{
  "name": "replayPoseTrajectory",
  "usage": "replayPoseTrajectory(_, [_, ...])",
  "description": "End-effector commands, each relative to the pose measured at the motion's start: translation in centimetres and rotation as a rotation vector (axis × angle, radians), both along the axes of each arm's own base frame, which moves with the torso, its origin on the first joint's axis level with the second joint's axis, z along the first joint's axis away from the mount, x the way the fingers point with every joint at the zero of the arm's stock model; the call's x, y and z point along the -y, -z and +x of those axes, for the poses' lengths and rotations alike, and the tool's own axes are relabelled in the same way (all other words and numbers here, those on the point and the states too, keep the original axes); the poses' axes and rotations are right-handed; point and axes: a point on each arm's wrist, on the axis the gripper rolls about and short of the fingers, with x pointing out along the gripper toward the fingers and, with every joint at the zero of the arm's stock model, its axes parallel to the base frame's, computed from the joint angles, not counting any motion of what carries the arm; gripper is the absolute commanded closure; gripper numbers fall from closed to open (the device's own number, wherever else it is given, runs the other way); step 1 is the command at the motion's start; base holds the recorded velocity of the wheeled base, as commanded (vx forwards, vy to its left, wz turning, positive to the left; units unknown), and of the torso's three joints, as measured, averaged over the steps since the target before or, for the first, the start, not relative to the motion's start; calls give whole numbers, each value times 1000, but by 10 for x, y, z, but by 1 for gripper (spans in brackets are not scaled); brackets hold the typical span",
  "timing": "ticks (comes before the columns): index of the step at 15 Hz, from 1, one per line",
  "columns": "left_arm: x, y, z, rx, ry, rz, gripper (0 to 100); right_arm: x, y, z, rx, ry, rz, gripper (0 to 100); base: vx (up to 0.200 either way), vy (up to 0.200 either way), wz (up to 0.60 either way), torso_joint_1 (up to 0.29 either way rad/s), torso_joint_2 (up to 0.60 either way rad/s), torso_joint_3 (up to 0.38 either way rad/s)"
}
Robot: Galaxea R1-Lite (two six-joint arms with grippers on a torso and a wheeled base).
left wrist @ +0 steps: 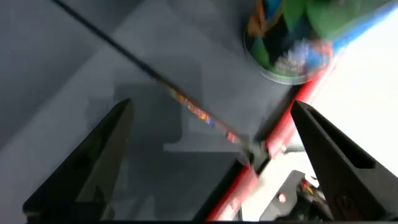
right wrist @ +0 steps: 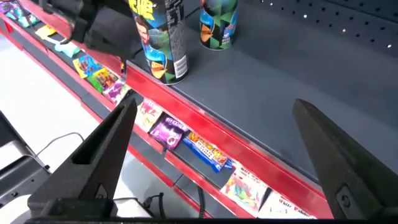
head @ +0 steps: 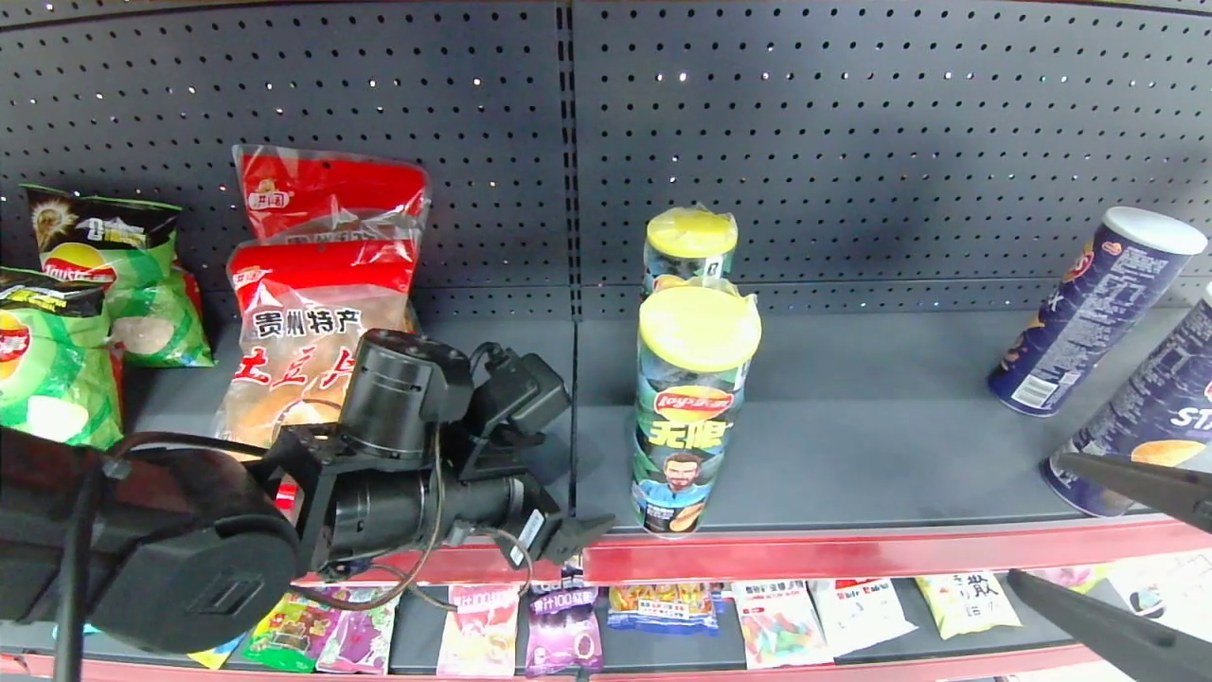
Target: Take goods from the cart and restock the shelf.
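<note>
Two yellow-lidded chip cans stand on the grey shelf [head: 871, 445], one at the front edge [head: 694, 407] and one behind it [head: 689, 244]. My left gripper [head: 568, 535] hangs at the shelf's red front lip, just left of the front can. In the left wrist view its fingers [left wrist: 93, 168] are spread wide around bare shelf, so the left gripper [left wrist: 211, 155] is open and holds nothing; the can's base [left wrist: 286, 50] is close by. My right gripper [head: 1037, 519] sits at the shelf's right front, open and empty [right wrist: 214, 109], with the front can [right wrist: 161, 43] beyond it.
Two dark blue cans [head: 1089, 313] [head: 1146, 417] stand at the right end of the shelf. Red snack bags [head: 312, 322] and green chip bags [head: 57, 350] fill the left part. Small candy packets [head: 663, 611] line the shelf below. Bare shelf lies between the yellow-lidded and blue cans.
</note>
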Motion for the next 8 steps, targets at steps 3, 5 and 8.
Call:
replayPoseTrajectory(3, [9,2,10,3,1,-1,0,0,-3,1,11,16,2,0,0,0,0,0,0,0])
replayPoseTrajectory(5, [13,1,13,10,5,-5,0,1,-4,0,15,19,4,0,0,0,0,0,0,0])
replayPoseTrajectory(8, [17,2,14,11,10,-4,0,0,-5,0,18,19,5,0,0,0,0,0,0,0])
